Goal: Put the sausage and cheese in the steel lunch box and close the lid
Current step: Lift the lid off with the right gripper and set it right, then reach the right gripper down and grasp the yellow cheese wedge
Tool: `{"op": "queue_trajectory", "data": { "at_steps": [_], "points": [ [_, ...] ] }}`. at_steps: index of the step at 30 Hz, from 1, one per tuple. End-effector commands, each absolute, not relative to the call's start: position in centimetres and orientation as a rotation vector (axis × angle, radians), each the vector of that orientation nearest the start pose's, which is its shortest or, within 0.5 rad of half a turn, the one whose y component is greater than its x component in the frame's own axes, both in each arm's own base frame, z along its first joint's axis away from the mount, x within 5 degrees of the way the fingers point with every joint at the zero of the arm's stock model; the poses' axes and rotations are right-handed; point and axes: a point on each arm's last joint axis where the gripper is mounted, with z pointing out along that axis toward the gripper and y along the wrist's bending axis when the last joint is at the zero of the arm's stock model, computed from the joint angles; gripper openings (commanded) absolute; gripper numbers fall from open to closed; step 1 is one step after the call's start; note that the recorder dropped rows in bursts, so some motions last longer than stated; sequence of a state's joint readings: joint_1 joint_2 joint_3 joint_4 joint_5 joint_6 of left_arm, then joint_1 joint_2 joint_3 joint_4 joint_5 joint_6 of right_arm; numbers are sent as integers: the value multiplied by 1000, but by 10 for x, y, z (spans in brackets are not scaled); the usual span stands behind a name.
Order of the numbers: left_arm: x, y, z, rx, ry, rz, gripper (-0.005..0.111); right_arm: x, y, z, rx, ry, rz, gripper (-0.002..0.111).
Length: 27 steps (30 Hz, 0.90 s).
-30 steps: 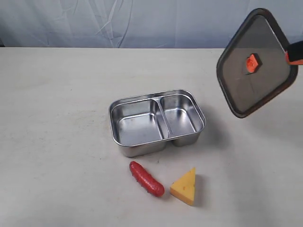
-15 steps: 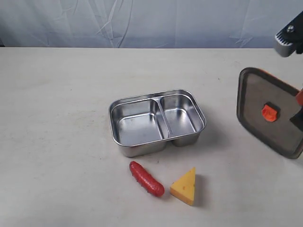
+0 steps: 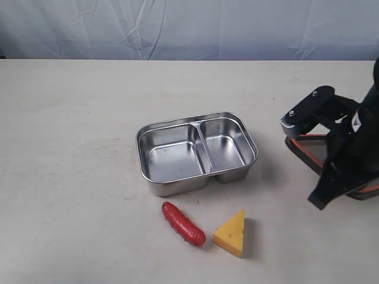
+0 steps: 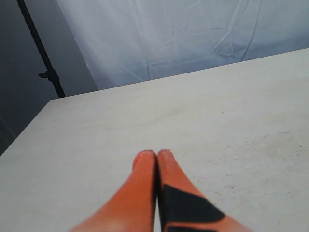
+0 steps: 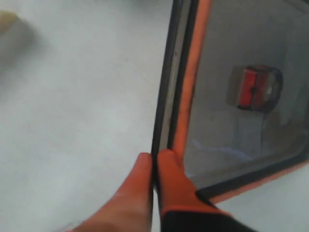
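The steel lunch box [image 3: 177, 184] stands open with both compartments bare. In front of it lie the red sausage [image 3: 183, 223] and the yellow cheese [image 3: 231, 234]. To the right of the box, the dark lid [image 3: 308, 152] sits low by the table, mostly hidden under my right arm. My right gripper [image 5: 155, 159] is shut on the lid [image 5: 231, 121] at its edge, orange seal rim and valve tab [image 5: 255, 87] showing. My left gripper [image 4: 157, 157] is shut with nothing in it, over bare table, and does not show in the exterior view.
A pale cloth backdrop [image 3: 189, 26] hangs behind the table's far edge. My right arm [image 3: 340, 148] stands over the right side of the table. A dark stand pole [image 4: 41, 53] rises beyond the table in the left wrist view.
The lid has come down from high at the right to low by the table. My right arm descended into view with it. Box, sausage and cheese have not moved.
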State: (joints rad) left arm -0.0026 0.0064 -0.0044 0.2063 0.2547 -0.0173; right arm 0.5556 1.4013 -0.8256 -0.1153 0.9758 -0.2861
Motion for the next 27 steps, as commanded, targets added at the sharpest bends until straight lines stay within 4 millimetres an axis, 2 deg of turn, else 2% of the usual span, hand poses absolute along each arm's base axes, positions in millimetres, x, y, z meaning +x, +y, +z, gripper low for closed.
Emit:
{"op": "queue_trajectory", "data": {
  "at_steps": [1, 3, 5, 8, 10, 12, 15, 18, 20, 24, 27],
  "points": [
    [55, 4, 192, 128, 1717, 164, 0, 207, 128, 200, -1232, 2787, -13, -1],
    [55, 4, 192, 128, 1717, 164, 0, 210, 130, 190, -1214, 2839, -4, 3],
    [55, 4, 192, 128, 1717, 164, 0, 211, 132, 180, -1197, 2888, -7, 14],
    [55, 4, 192, 128, 1717, 164, 0, 214, 132, 167, -1098, 2978, -36, 38],
    [55, 4, 192, 128, 1717, 164, 0, 214, 132, 161, -1099, 3018, -50, 48],
    [55, 4, 192, 128, 1717, 164, 0, 211, 132, 160, -1095, 3066, -41, 49],
    [55, 4, 192, 128, 1717, 164, 0, 205, 140, 167, -1015, 3104, 131, 48],
    [55, 4, 192, 128, 1717, 164, 0, 196, 158, 175, -992, 3074, 380, 48],
    [55, 4, 192, 128, 1717, 164, 0, 190, 171, 177, -996, 3033, 446, 48],
    [55, 4, 192, 128, 1717, 164, 0, 176, 194, 177, -1010, 2971, 397, 48],
    [55, 4, 192, 128, 1717, 164, 0, 177, 201, 178, -863, 2960, 266, 48]
  ]
}}
